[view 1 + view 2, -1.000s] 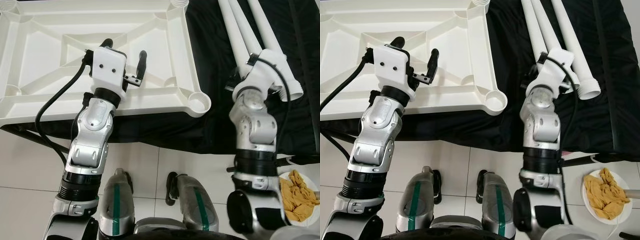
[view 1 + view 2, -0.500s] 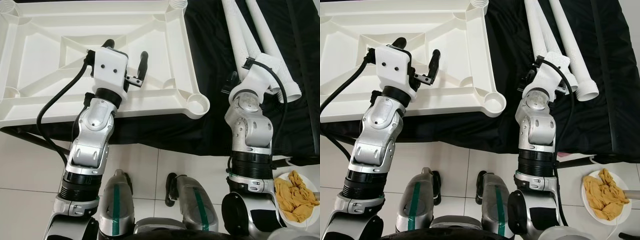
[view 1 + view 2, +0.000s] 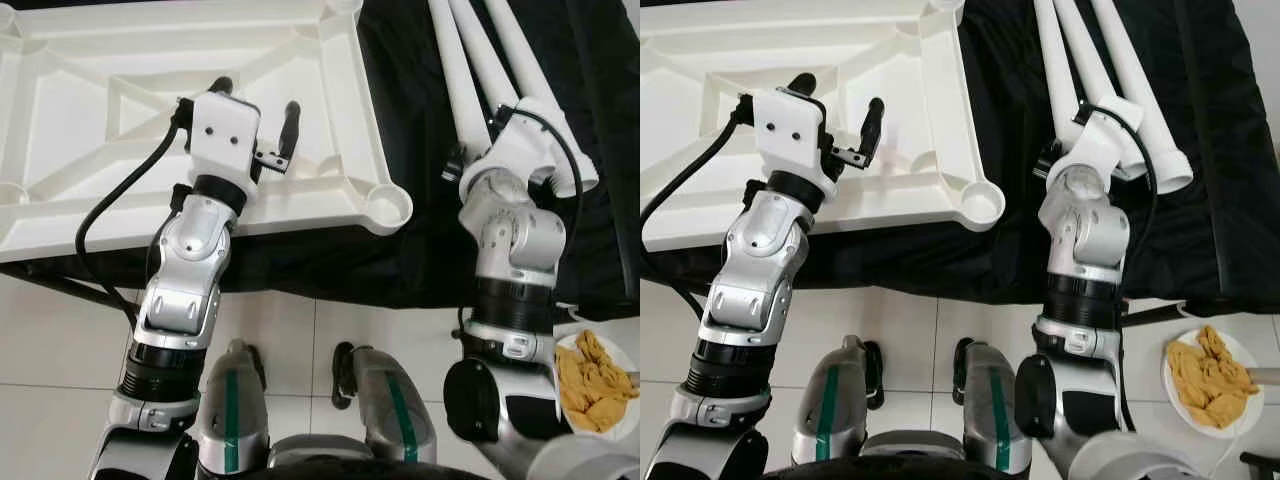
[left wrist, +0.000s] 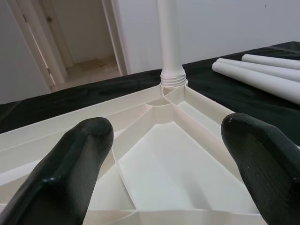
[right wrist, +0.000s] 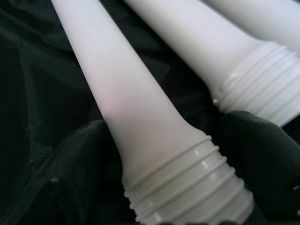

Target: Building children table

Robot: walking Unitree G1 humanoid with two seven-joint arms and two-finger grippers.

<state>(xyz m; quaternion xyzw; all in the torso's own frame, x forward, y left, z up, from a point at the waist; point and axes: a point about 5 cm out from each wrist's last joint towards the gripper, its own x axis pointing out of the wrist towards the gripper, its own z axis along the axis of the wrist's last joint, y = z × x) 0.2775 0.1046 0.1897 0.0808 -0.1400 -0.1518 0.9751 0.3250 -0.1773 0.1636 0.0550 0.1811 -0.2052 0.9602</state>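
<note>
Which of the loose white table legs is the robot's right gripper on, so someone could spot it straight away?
On the black cloth right of the upturned white tabletop, three loose legs lie side by side. The right gripper straddles the leg nearest the tabletop, a finger either side, just above its threaded end.

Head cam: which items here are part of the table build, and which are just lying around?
Job:
- upturned white tabletop, one leg already standing in its far corner
- loose white legs on the black cloth
- right gripper around one leg's threaded end
- left gripper, open above the tabletop

Lying about:
- plate with yellow cloth on the floor
</note>
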